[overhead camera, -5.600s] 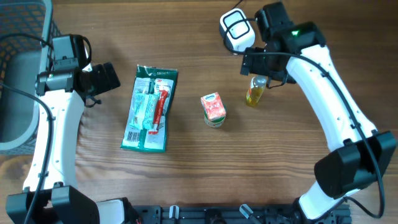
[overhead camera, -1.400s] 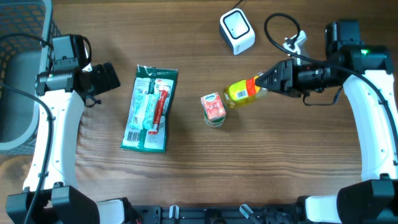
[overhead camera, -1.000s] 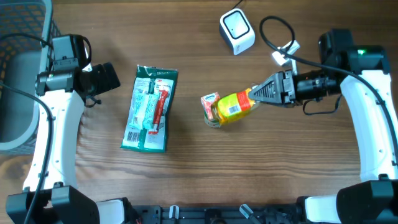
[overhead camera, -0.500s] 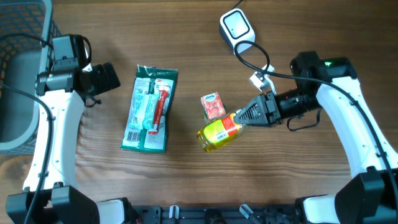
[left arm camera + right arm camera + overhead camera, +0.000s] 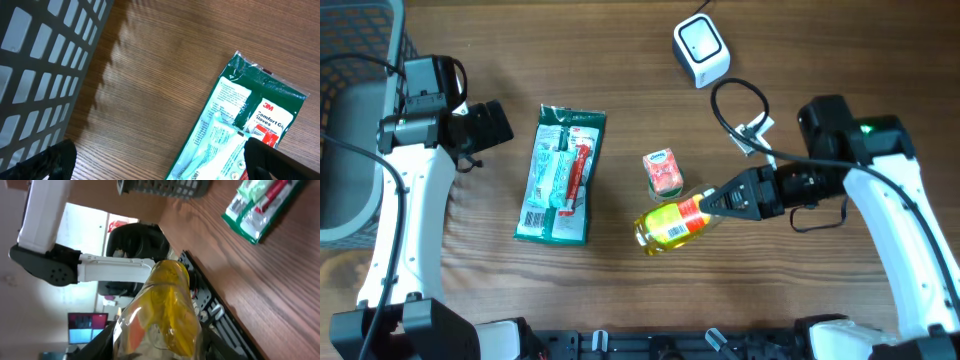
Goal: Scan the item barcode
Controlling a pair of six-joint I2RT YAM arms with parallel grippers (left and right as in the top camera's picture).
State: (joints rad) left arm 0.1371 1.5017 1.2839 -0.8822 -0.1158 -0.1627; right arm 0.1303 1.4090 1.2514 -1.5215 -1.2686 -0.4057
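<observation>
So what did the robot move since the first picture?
The right gripper lifted the yellow bottle from where it stood to the right of the juice carton. It tipped the bottle sideways and carried it to the carton's near side, gripping the cap end. The glove pack, scanner, carton and open left gripper stayed put.

basket: far left | glove packet: left of juice box | bottle: just in front | scanner: far behind
</observation>
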